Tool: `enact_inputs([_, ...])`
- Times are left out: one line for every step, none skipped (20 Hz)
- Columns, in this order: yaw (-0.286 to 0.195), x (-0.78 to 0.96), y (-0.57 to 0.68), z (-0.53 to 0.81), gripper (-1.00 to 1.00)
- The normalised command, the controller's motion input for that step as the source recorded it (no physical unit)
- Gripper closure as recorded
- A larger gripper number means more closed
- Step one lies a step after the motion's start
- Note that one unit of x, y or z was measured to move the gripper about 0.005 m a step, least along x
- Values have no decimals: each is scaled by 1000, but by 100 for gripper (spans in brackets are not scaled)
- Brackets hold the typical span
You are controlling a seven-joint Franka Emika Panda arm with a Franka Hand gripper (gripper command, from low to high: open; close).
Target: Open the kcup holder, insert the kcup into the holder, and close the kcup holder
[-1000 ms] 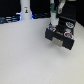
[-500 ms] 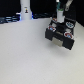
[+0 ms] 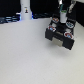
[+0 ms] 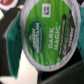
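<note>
Hand (image 3: 63, 15) grips kcup (image 4: 46, 36), fingertips hidden, above kcup holder (image 3: 61, 34).

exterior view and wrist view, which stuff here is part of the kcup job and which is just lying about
Part of the job:
- kcup holder
- kcup with the green top, filling the wrist view
- gripper, above the holder

Just lying about:
- white object at the back
- other pods already in the holder

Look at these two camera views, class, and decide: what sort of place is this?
Probably a robot test bench or lab rather than a kitchen: a bare white table carries only a black kcup holder, with the robot's pincer poised over it. The wrist view is filled by a green-topped kcup.
</note>
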Motion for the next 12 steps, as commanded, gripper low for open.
enact_inputs([113, -26, 296, -138, 100])
enact_inputs([101, -67, 290, -123, 100])
enact_inputs([90, -38, 192, -172, 100])
enact_inputs([67, -15, 95, -205, 100])
enact_inputs([50, -15, 32, -234, 100])
enact_inputs([44, -24, 16, -250, 100])
enact_inputs([29, 3, 7, -257, 100])
enact_inputs([15, 0, -2, -245, 100])
enact_inputs([10, -15, -5, -258, 100])
enact_inputs([7, -20, -8, -261, 100])
enact_inputs([0, 0, -106, 0, 100])
enact_inputs([0, 11, -237, 34, 100])
